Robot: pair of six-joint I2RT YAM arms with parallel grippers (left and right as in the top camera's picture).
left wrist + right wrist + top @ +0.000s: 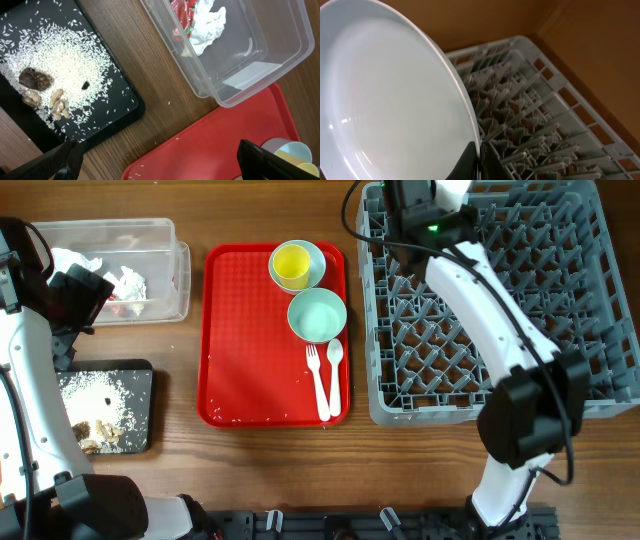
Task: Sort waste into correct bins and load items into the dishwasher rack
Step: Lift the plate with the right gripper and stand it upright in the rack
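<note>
The right hand (479, 159) pinches the rim of the smooth, round pale blue plate (395, 110) over the far left corner of the grey rack (530, 115) with its many pegs. The plate's edges are cut off. The left hand (159, 150) is wide open and holds nothing, above the wooden worktop (150, 65) by the clear tub (260, 50) and black tray (122, 112).

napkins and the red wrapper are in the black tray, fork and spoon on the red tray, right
Not quite. The left wrist view shows the napkins and the red wrapper in the clear tub, not the black tray, which holds crumbs and brown scraps. The fork and spoon do lie on the red tray.
</note>
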